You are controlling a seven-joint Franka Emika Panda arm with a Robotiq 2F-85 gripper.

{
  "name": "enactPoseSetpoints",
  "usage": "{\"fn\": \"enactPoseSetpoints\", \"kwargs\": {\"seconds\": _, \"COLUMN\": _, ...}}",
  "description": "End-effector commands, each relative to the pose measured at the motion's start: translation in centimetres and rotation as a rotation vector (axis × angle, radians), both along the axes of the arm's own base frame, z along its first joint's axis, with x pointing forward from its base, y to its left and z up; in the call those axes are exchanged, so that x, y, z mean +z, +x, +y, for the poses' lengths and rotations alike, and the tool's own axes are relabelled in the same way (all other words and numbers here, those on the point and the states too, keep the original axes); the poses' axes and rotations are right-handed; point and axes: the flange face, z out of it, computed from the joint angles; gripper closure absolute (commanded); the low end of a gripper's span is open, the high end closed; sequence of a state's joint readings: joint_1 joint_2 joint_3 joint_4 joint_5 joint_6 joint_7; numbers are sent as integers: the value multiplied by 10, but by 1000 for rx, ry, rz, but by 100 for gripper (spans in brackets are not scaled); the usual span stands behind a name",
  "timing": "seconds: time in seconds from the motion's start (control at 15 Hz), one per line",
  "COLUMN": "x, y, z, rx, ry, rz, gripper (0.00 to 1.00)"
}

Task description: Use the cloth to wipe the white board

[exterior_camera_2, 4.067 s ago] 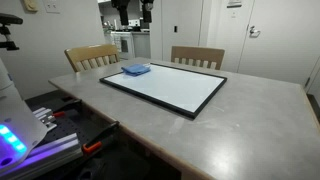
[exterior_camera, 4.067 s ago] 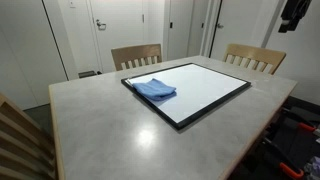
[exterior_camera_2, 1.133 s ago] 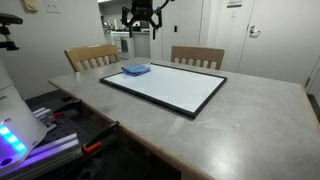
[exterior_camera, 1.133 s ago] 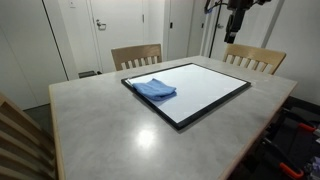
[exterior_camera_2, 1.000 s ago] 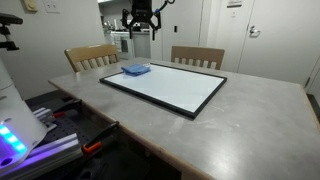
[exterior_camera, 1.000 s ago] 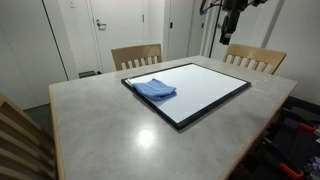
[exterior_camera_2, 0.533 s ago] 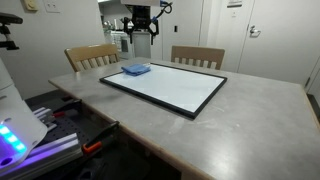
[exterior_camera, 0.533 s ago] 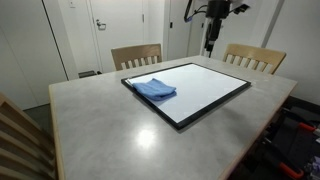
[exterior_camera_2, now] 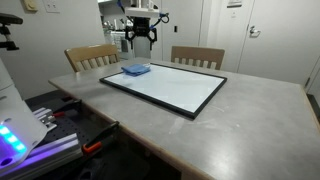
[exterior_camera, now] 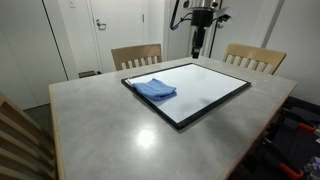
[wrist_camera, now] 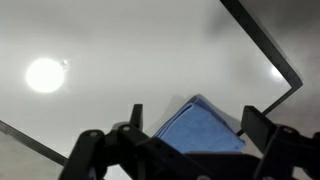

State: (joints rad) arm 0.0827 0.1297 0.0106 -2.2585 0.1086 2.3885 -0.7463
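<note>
Cloth: the folded blue fabric cloth lies on one corner of the flat white board with its thin black frame, the corner nearest the two wooden chairs in that exterior view. Nothing touches it.

Board: it lies flat on the pale grey stone-look surface, set square with the surface edge. I see no marks on its white face.

Gripper: my black Robotiq gripper hangs in the air well above the board, near the cloth end in exterior view 2 only. In the wrist view the fingers stand spread apart with nothing between them, and the cloth shows in the gap below.

Step, as I judge it: the approach. I have yet to come down on the cloth; no wiping has begun.

Risk, descent: the cloth is thin and lies flat. If I stop high, the fingers will close on air; if I go too low, they will jam against the hard board.

Risk, grasp: a pinch on the top fold only could lift one layer and let the rest unfold and drag.

Risk, wiping: the board looks unfixed. Too much downward push during a stroke could slide it across the surface, or the cloth could catch on the black frame.
</note>
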Motion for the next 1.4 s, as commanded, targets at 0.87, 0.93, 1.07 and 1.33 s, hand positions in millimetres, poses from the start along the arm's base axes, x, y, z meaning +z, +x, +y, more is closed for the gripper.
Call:
{"fn": "enactPoseSetpoints", "kwargs": {"seconds": 0.87, "x": -20, "y": 19, "z": 71, "rx": -44, "ry": -50, "rz": -27, "gripper": 0}}
{"fn": "enactPoseSetpoints", "kwargs": {"seconds": 0.93, "x": -22, "y": 18, "z": 86, "rx": -60, "ry": -58, "rz": -39, "gripper": 0}}
{"fn": "enactPoseSetpoints", "kwargs": {"seconds": 1.07, "x": -24, "y": 17, "z": 112, "rx": -99, "ry": -100, "rz": -87, "gripper": 0}}
{"fn": "enactPoseSetpoints", "kwargs": {"seconds": 1.33, "x": -36, "y": 11, "z": 153, "rx": -177, "ry": -132, "rz": -125, "gripper": 0}}
